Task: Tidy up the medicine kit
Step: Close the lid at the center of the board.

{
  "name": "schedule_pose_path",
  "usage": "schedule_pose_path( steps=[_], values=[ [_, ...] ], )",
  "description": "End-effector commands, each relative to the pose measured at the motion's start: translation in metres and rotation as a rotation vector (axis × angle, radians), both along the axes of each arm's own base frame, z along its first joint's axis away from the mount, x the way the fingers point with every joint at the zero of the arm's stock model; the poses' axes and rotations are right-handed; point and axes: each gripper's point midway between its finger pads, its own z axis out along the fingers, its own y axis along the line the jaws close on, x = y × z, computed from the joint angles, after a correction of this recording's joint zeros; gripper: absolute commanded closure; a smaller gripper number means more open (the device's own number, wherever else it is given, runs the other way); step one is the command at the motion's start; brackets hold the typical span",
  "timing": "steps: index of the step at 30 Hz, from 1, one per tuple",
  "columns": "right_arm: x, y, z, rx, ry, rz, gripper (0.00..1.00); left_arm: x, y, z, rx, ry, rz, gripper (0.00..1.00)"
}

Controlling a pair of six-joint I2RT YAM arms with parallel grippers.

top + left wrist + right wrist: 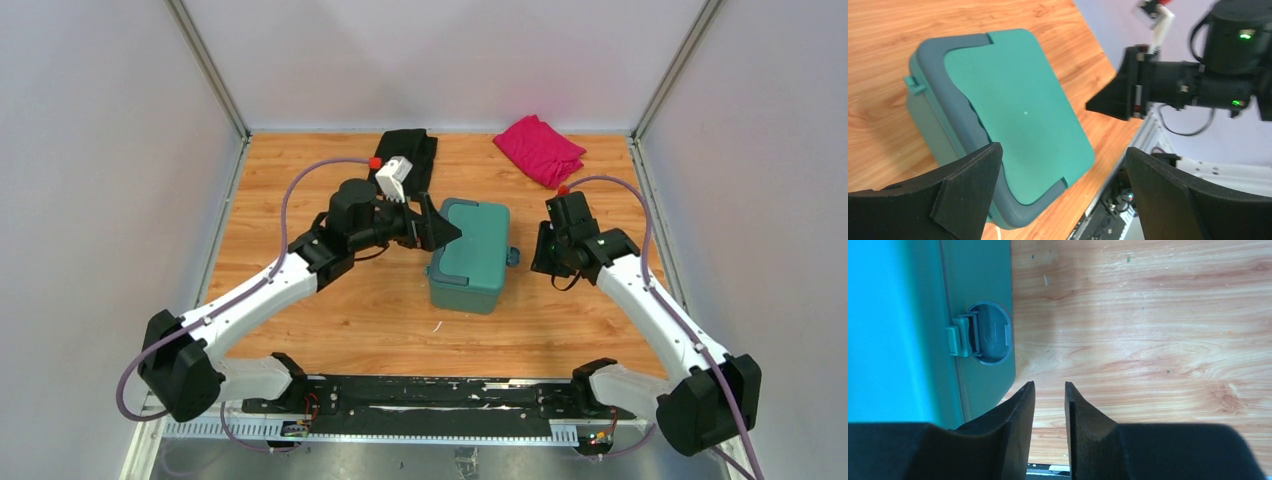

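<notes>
Reaching in from the near-left corner of the bench, the left arm bends at the elbow and brings the left gripper level with the left side of the medicine kit, close to its far-left corner. Its jaws are spread as wide as they go and hold nothing. The right arm comes up from the near-right corner, and the right gripper points down at bare wood just beside the kit's right side. Its jaws are nearly together, with a slim gap and nothing in it.

The kit sits around the middle of the bench with its lid down, so I cannot tell what is inside. It is a teal-green box with rounded corners, a darker grey-blue handle framing the lid and a round grey latch on its right wall. A black cloth and a pink cloth lie along the far edge.
</notes>
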Motion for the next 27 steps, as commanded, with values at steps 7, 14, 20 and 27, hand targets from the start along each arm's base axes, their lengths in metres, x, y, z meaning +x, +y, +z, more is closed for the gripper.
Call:
schedule_pose_path(
  steps=[7, 14, 20, 27],
  values=[
    [-0.006, -0.022, -0.009, 0.08, 0.022, -0.057, 0.44, 0.029, -0.015, -0.043, 0.454, -0.067, 0.084, 0.0],
    [0.0, -0.024, -0.02, 0.291, 0.022, -0.108, 0.5, 0.041, -0.032, -0.058, 0.654, -0.148, 0.113, 0.03],
    [0.011, -0.015, -0.038, 0.523, 0.053, -0.143, 0.53, 0.046, -0.031, -0.077, 0.766, -0.172, 0.117, 0.07],
    [0.037, 0.0, -0.049, 0.713, 0.036, -0.108, 0.54, 0.042, -0.028, -0.095, 0.855, -0.186, 0.119, 0.09]
  ],
)
